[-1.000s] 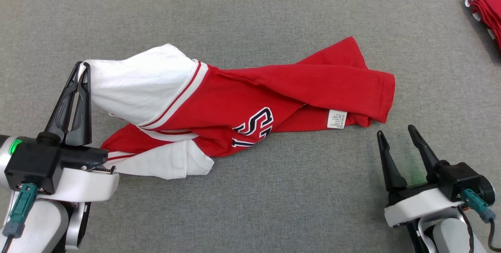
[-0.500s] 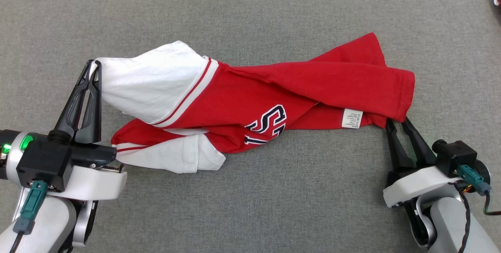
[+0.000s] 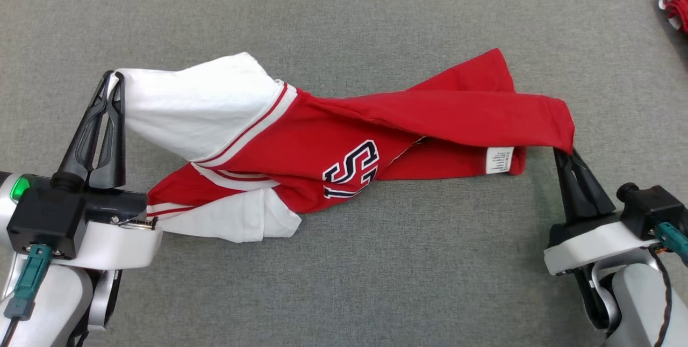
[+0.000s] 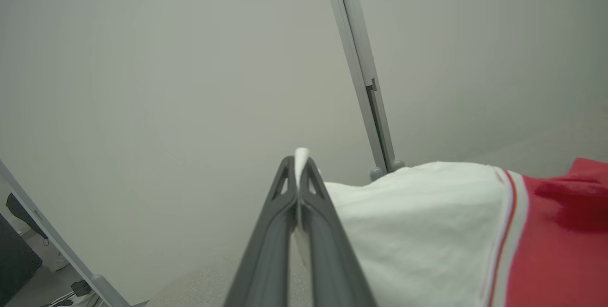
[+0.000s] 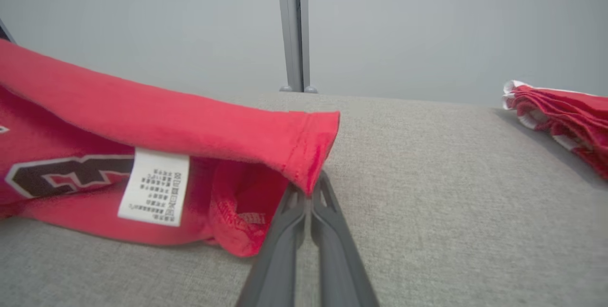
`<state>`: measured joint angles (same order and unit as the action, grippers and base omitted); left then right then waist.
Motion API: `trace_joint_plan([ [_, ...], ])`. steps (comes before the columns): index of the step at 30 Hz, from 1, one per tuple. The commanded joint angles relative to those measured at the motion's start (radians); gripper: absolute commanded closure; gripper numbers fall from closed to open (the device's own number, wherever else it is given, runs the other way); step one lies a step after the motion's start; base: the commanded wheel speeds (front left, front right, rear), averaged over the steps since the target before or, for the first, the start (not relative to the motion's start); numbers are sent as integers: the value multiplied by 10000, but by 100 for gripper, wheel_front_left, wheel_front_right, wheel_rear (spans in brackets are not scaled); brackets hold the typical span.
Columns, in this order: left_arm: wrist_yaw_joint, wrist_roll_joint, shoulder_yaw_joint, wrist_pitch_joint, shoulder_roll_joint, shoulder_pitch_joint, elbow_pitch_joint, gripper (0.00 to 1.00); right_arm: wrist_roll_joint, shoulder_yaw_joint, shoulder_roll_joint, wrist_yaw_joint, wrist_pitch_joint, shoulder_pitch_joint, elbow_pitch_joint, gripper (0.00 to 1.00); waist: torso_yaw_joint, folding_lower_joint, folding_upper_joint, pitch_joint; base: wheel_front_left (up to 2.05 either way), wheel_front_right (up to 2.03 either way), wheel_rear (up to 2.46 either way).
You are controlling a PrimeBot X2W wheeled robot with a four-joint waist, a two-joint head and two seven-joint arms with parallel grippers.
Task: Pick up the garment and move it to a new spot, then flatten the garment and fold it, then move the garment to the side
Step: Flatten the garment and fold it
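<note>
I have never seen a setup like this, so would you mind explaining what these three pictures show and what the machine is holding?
This is a wheeled robot with two arms, each ending in a pincer of two long dark fingers. The wide picture comes from a camera on its head, looking down at a grey padded table. The other two come from a camera on each wrist, looking along that arm's fingers. On the table lies a crumpled red and white shirt with a small white label. A stack of red clothes sits at the far right. The left pincer is shut on a white corner of the shirt, and the right pincer is shut on a red corner at the opposite end.
</note>
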<state>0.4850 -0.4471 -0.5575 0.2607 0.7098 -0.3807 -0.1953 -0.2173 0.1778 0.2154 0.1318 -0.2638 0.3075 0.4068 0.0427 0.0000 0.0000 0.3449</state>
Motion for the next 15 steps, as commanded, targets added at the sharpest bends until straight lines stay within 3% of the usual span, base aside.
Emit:
trace_joint_plan([
  [1,-39,101,128,61,104,-112,-118,100,-98,-181,77,-25,-9,-108,-248,100,-156,0,0,-190,0,0,0],
  [7,-627,309,254,-129,509,-1118,-461,100,-307,-556,376,-25,-9,333,-1245,100,-534,0,0,-519,0,0,0],
  [12,-1746,599,231,-629,762,-3247,-327,100,-507,-455,935,-25,-9,1729,-1459,100,-843,0,0,-440,0,0,0],
  [15,-2514,660,116,-1085,576,-4835,187,100,-672,-344,1203,-25,-9,3053,-1138,100,-1014,0,0,-156,0,0,0],
])
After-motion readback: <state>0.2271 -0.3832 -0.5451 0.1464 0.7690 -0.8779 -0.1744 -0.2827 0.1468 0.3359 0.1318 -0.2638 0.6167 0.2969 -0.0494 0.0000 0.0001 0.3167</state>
